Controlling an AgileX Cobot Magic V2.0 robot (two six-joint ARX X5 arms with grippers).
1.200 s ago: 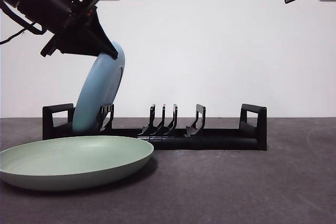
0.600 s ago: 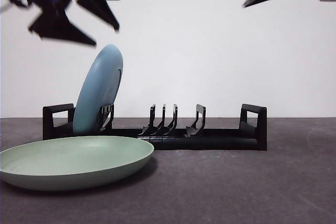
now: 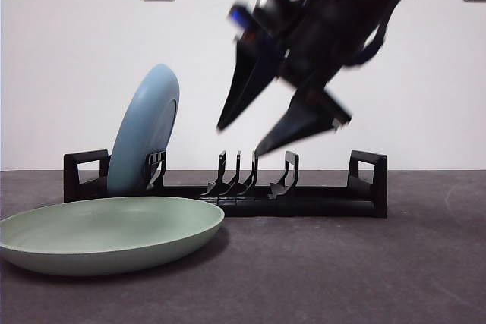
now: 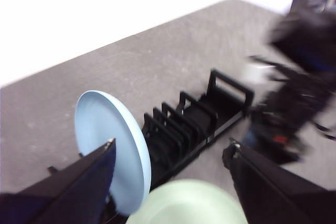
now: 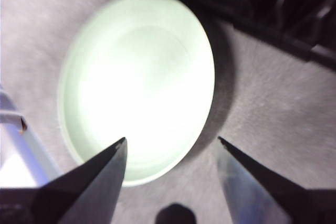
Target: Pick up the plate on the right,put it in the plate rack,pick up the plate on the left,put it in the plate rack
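— Where do we stand with the green plate (image 3: 106,233)?

— It lies flat at the table's near edge, in front of the plate rack (image 3: 228,187), where the blue plate (image 3: 143,130) leans. Our right gripper (image 5: 170,148) hangs over it, jaws spread, empty.

— How will it handle?

— Stiff, light, probably slick. We'd pinch its raised rim. Our left gripper (image 4: 170,153) is spread and empty too.

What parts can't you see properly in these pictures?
- Front view: the right gripper over the plate rack is motion-blurred.
- Front view: the green plate hides the blue plate's foot.
- Left wrist view: the other arm is a dark blur.
- Right wrist view: glare whitens the green plate.
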